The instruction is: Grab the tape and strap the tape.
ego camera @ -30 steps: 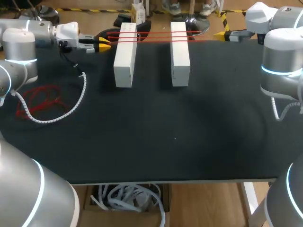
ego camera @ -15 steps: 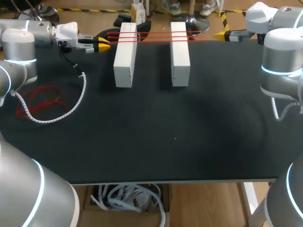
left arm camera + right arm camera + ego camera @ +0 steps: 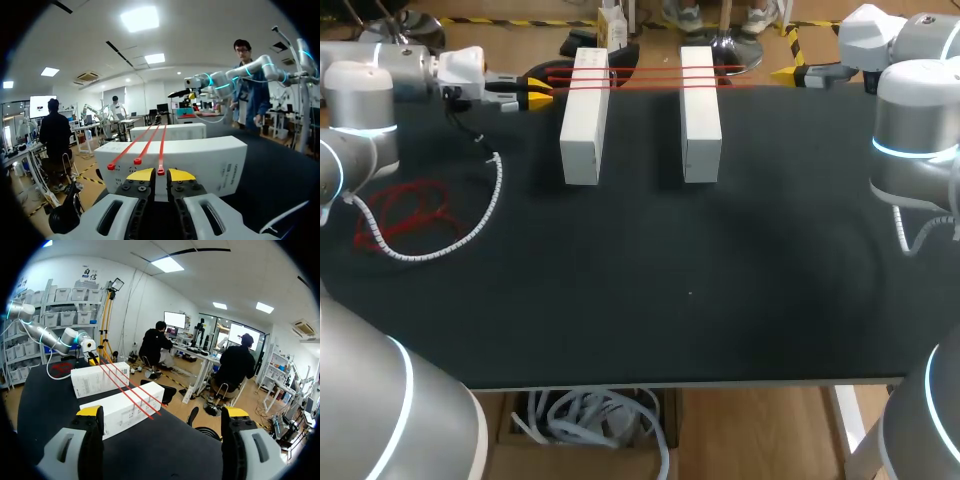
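Two white boxes point(image 3: 584, 120) point(image 3: 700, 115) stand side by side at the table's far edge. Three red straps point(image 3: 650, 76) lie across their far ends. My left gripper point(image 3: 537, 92) sits just left of the left box. In the left wrist view it point(image 3: 160, 174) is slightly open around the head of the nearest red strap point(image 3: 161, 150), which runs over the near box point(image 3: 200, 160). My right gripper point(image 3: 790, 72) hovers right of the boxes. Its fingers point(image 3: 91, 412) stand wide open with nothing between them, and the boxes point(image 3: 125, 410) lie ahead.
A loose heap of red straps point(image 3: 405, 212) lies at the table's left, with a white coiled cable point(image 3: 470, 225) from my left arm curling beside it. The black table top point(image 3: 700, 290) stretches toward the front edge.
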Motion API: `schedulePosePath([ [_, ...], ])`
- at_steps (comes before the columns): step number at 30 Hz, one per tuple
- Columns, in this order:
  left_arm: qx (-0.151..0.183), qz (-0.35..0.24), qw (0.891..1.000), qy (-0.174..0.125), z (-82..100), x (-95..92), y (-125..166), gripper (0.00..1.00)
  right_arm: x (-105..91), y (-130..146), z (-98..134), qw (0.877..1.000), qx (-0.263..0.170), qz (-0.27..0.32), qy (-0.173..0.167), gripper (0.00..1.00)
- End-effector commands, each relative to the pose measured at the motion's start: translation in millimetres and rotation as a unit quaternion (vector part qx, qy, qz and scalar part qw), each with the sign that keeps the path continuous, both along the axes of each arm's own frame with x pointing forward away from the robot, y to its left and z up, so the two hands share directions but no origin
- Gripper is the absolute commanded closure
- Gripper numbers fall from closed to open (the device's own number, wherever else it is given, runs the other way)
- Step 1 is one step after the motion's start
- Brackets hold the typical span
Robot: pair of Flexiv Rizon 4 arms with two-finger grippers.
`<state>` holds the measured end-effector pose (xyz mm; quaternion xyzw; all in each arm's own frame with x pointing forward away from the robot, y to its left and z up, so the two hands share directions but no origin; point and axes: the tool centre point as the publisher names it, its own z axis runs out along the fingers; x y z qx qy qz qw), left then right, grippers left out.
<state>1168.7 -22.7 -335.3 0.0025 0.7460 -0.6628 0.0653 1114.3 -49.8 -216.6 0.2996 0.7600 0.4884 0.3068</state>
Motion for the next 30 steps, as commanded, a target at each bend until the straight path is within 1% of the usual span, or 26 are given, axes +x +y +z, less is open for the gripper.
schedulePosePath([
  [1,-0.002,-0.004,1.000,0.001,-2.2,3.7,0,1.00,0.1,0,0,1.000,0.000,0.000,0.000,0.00],
  [7,-0.005,-0.006,1.000,0.003,-2.1,2.9,0,1.00,0.1,0,0,1.000,0.000,0.000,0.000,0.00],
  [8,-0.010,-0.008,1.000,0.010,-1.3,2.1,0,1.00,0.1,0,0,1.000,0.000,0.000,0.000,0.00],
  [12,-0.025,-0.010,1.000,0.014,6.1,-2.7,-4,1.00,0.1,0,0,1.000,0.000,0.000,0.000,0.00],
  [15,-0.031,-0.005,0.999,0.023,16.4,-7.3,-6,1.00,0.1,0,0,1.000,0.000,0.000,0.000,0.00],
  [17,-0.051,0.003,0.998,0.025,24.6,-11.2,-9,1.00,0.1,0,0,1.000,0.000,0.000,0.000,0.00],
  [18,-0.053,0.004,0.998,0.027,28.6,-13.0,-10,1.00,0.1,0,0,1.000,0.000,0.000,0.000,0.00],
  [19,-0.071,0.016,0.997,0.024,33.1,-15.1,-12,1.00,0.1,0,0,1.000,0.000,0.000,0.000,0.00],
  [20,-0.081,0.017,0.996,0.025,36.8,-17.5,-13,1.00,0.1,0,0,1.000,0.000,0.000,0.000,0.00],
  [21,-0.086,0.021,0.996,0.025,41.0,-19.4,-15,1.00,0.1,0,0,1.000,0.000,0.000,0.000,0.00],
  [22,-0.101,0.027,0.994,0.021,44.9,-21.5,-17,1.00,0.1,0,0,1.000,0.000,0.000,0.000,0.00],
  [24,-0.115,0.025,0.993,0.017,53.4,-25.5,-21,1.00,0.1,0,0,1.000,0.000,0.000,0.000,0.00],
  [25,-0.127,0.026,0.991,0.015,57.0,-27.7,-23,1.00,0.1,0,0,1.000,0.000,0.000,0.000,0.00],
  [30,-0.141,0.013,0.990,0.019,76.7,-39.2,-28,1.00,0.1,0,0,1.000,0.000,0.000,0.000,0.00],
])
